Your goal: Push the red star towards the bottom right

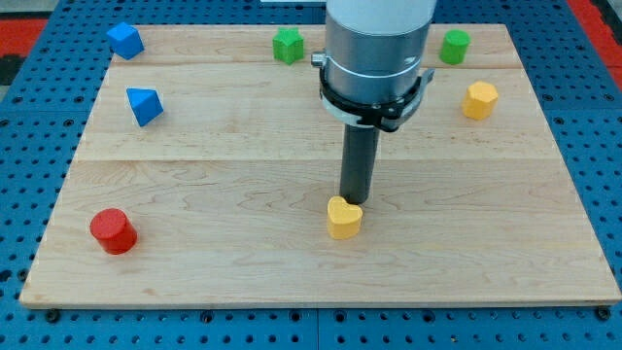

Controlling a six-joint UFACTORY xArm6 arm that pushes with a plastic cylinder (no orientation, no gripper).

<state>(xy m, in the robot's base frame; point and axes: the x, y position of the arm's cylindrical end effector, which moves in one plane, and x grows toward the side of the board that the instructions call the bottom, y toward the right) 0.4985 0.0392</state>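
The tip (354,200) is a bare rod, no jaws, holding nothing. It sits just behind the yellow heart (343,218), about touching. No red star is visible. The only red block (113,230) looks like a cylinder, far off toward the view's lower left of the tip.
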